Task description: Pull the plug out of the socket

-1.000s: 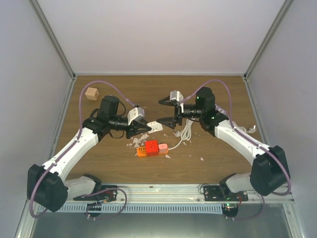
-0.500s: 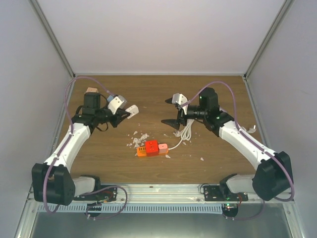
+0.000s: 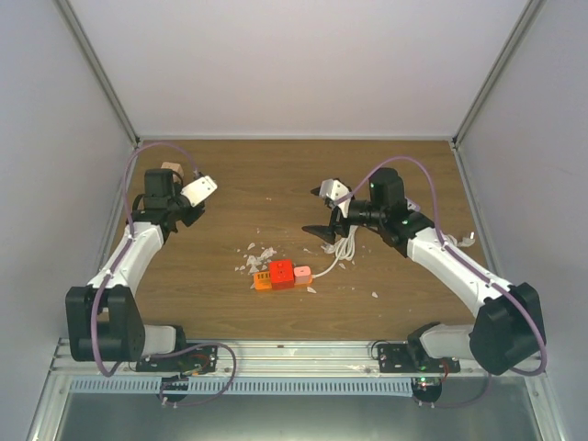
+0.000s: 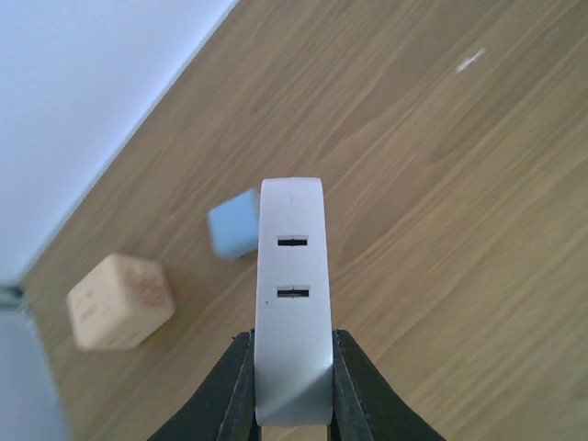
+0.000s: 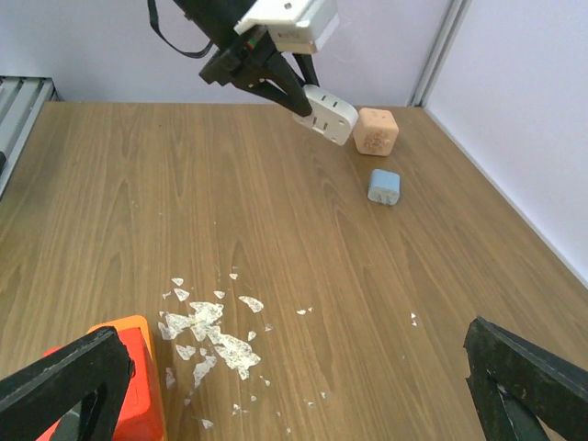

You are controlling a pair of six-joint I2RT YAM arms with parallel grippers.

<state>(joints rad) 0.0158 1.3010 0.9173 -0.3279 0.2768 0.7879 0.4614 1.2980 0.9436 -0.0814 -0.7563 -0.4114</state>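
Observation:
The white plug hangs in the air over the far left of the table, well away from the socket. My left gripper is shut on the plug, and its black fingers press both flat sides. From the right wrist view the plug hangs well above the wood. The socket, a short orange strip with a red end, lies at mid table; only its corner shows there. My right gripper stands open behind the socket, nothing between its fingers.
A tan cube and a light-blue cube sit near the far left wall, under the held plug. White flakes lie beside the strip. A coiled white cable runs from its right end.
My left arm has swung left and back, carrying the plug from beside the strip to the far left corner. The right gripper has drawn back slightly to the right.

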